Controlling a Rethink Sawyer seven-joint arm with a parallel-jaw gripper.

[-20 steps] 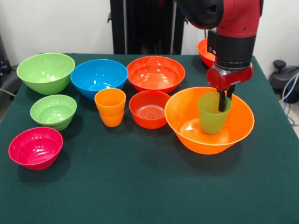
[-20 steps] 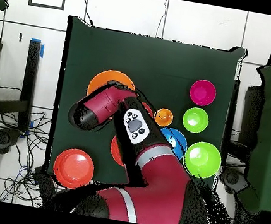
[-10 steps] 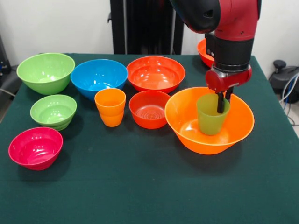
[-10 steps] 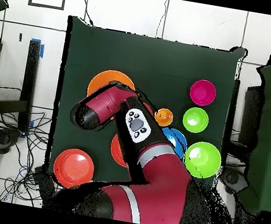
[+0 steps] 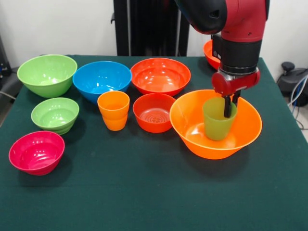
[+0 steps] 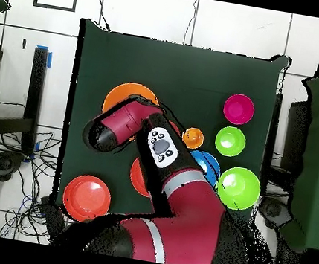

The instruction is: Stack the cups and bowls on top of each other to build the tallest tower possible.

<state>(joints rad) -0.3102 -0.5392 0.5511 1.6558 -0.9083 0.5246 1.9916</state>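
In the front view my gripper (image 5: 229,109) comes straight down and is shut on the far rim of the translucent green cup (image 5: 216,122). That cup stands upright inside the largest orange bowl (image 5: 192,139) at the right, low in its hollow. An orange cup (image 5: 113,111) stands upright near the middle, next to a small red-orange bowl (image 5: 154,113). From overhead the arm covers the gripper and the green cup, and only the far part of the orange bowl (image 6: 128,91) shows.
Behind stand a bigger red-orange bowl (image 5: 160,75), a blue bowl (image 5: 102,79) and a large green bowl (image 5: 47,74). A small green bowl (image 5: 55,114) and a pink bowl (image 5: 36,151) sit at the left. Another orange bowl (image 5: 210,54) lies behind the arm.
The gripper and the green cup have sunk slightly lower into the large orange bowl. The other bowls and the orange cup have stayed put.
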